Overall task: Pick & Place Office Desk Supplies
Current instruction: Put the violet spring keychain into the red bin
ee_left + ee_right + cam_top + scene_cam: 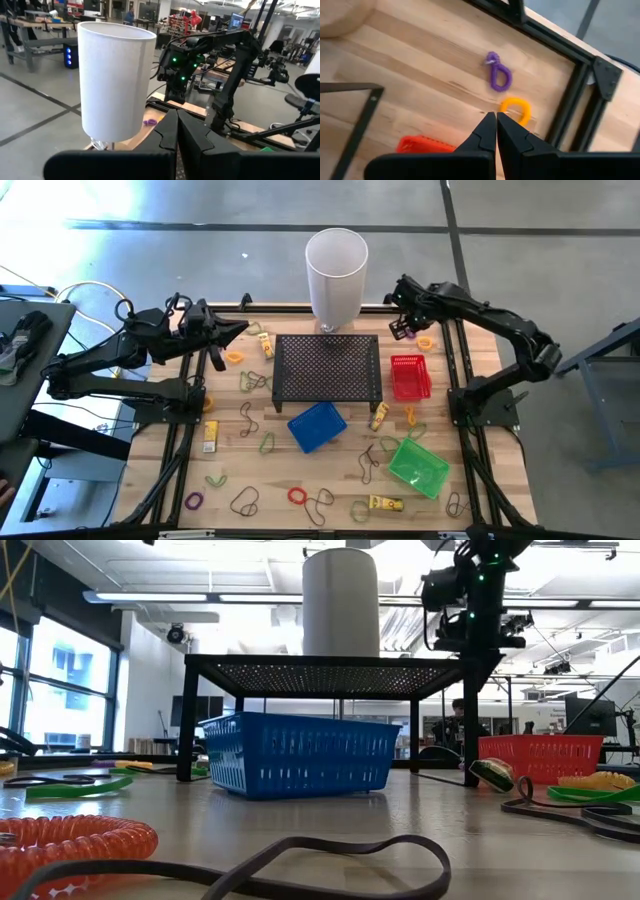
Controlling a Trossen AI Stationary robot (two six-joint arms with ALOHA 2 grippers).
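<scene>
Orange loop (pixel 516 110) just past right gripper (pixel 496 120).

We see a tabletop (pixel 300 475) of pale planked wood w/ visible grain, matt. Black mesh stand (pixel 328 366): perforated metal, matt. Baskets in blue (pixel 317 426), red (pixel 410 377), green (pixel 418 465): slotted plastic, slight sheen. White cylinder (pixel 336 275) smooth, matt. Orange coil (pixel 70 840) ribbed, glossy.

A tall white cylinder (pixel 336 273) stands at the far edge of a wooden table (pixel 230 480), behind a black mesh stand (pixel 328 366) flanked by red (pixel 410 376), blue (pixel 317 426) and green (pixel 418 465) baskets.
</scene>
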